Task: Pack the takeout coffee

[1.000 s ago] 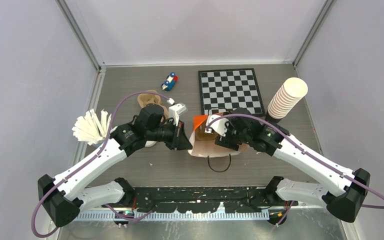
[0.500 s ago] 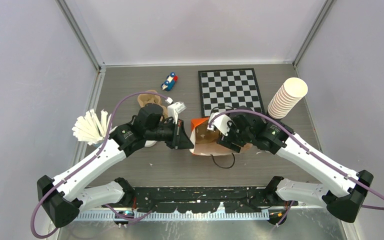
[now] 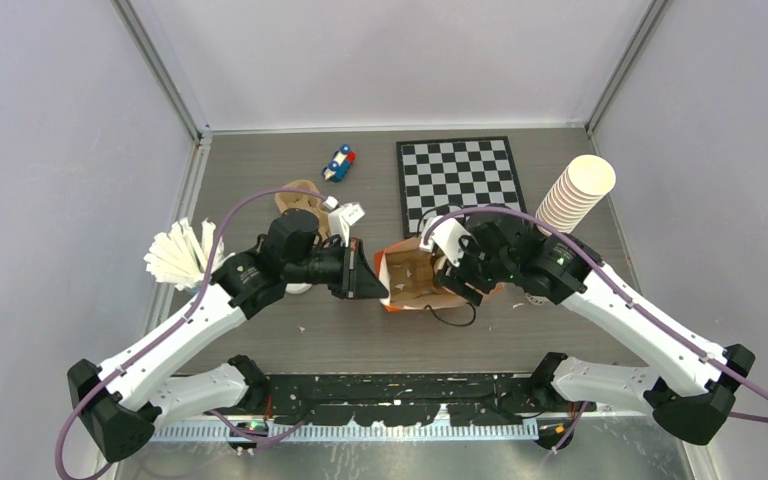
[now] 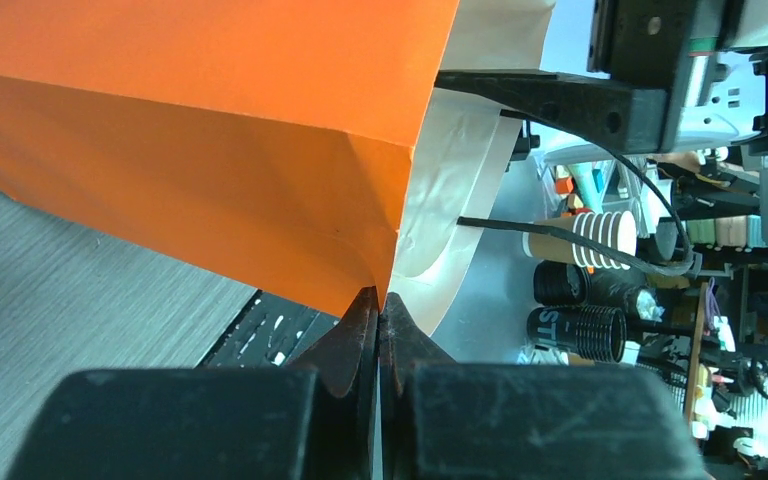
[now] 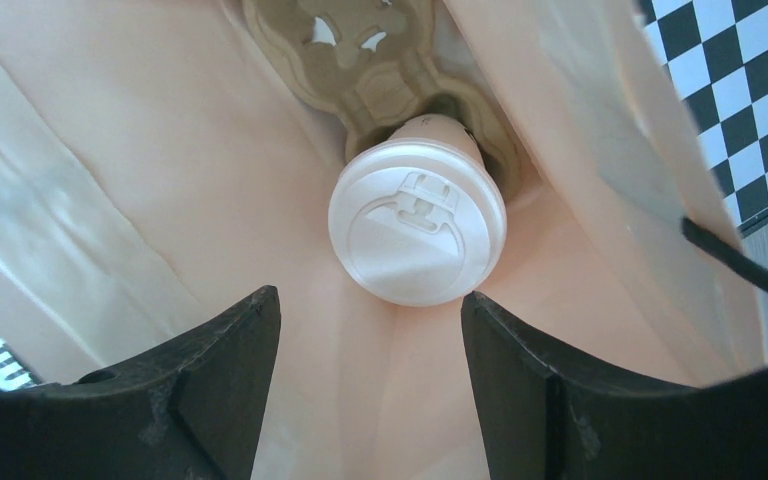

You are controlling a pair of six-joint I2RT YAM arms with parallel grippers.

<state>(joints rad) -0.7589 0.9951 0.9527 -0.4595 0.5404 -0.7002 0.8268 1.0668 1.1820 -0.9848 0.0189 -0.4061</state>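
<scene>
The takeout coffee [image 5: 417, 222], a white cup with a sip lid, stands in a brown cardboard carrier [image 5: 360, 50] at the bottom of the orange paper bag [image 3: 392, 300]. My right gripper [image 5: 370, 300] hangs open in the bag's mouth, its fingers apart from the lid and nothing between them. From above, the right gripper [image 3: 457, 278] covers the bag's right side and hides the cup. My left gripper [image 4: 380, 298] is shut on the bag's rim [image 4: 400, 230] and holds the mouth open; the left gripper [image 3: 376, 285] is at the bag's left edge.
A checkerboard [image 3: 458, 183] lies behind the bag. A tall stack of white cups [image 3: 572, 197] leans at the right. A small toy [image 3: 338, 163], a second cardboard carrier [image 3: 295, 198] and a fan of white paper-wrapped straws sit to the left. The bag's black handle [image 3: 450, 318] loops forward.
The bag's mouth has opened wider and turned up toward the overhead camera. My right gripper has risen slightly over it. The left gripper has kept its hold on the rim.
</scene>
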